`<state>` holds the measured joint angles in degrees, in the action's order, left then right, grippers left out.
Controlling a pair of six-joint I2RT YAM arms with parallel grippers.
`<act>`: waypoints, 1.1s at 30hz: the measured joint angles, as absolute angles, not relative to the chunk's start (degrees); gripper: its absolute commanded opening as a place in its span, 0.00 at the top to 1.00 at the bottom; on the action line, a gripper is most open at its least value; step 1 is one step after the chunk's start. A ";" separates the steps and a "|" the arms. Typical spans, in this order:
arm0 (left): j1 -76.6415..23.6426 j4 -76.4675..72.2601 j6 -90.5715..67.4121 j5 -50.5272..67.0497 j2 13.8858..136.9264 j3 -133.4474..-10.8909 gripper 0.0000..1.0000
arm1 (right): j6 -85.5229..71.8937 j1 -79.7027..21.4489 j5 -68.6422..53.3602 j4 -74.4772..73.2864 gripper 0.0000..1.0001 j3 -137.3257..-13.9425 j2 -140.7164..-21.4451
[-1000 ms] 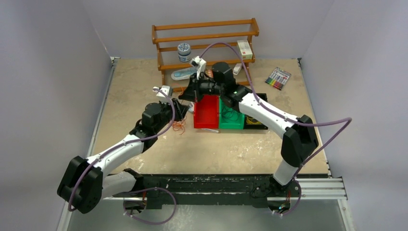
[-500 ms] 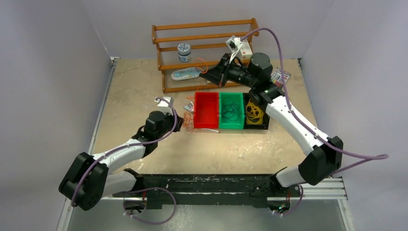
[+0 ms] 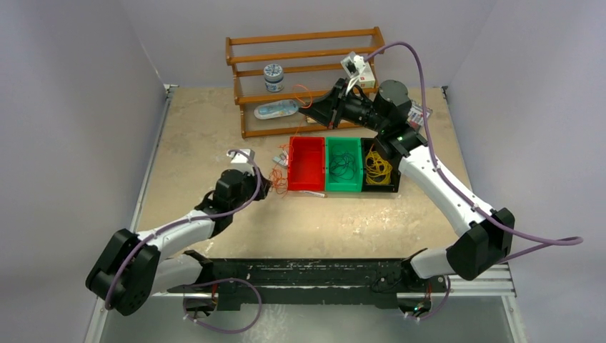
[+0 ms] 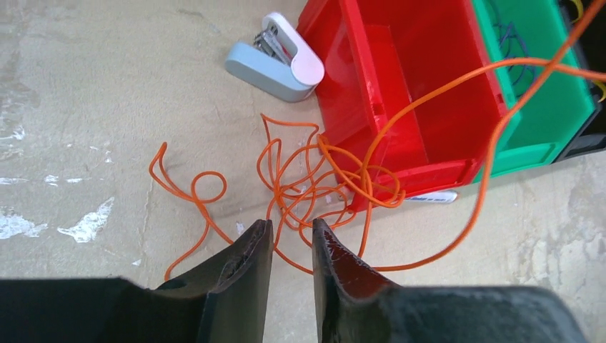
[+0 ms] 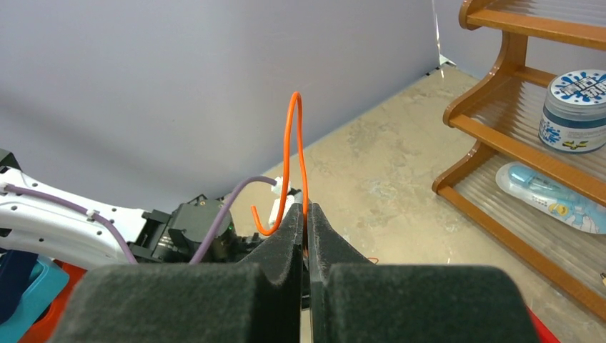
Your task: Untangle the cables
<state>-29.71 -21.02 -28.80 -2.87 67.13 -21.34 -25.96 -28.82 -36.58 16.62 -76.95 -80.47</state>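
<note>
orange cable: lower run hidden inside right end effector | black bin: cropped at edge

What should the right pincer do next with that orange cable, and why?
Probably raise the right pincer a little: it is shut on an orange cable whose long strand seems to run back into the orange tangle beside the red bin, not yet free.

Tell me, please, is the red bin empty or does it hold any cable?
Empty: the red bin shows a bare floor in the top and left wrist views; the orange cable only crosses over it.
</note>
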 measured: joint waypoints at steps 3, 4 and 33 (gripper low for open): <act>-29.71 -19.70 -29.28 -3.27 64.03 -21.34 0.61 | -25.96 -28.82 -36.56 16.64 1.00 -76.77 -80.47; -29.71 -19.03 -29.43 -3.46 62.02 -21.32 0.59 | -25.96 -28.82 -36.53 16.64 1.00 -76.60 -80.47; -37.17 -20.71 -24.36 -4.62 67.46 -27.77 0.45 | -25.98 -28.82 -36.88 16.67 1.00 -75.33 -81.36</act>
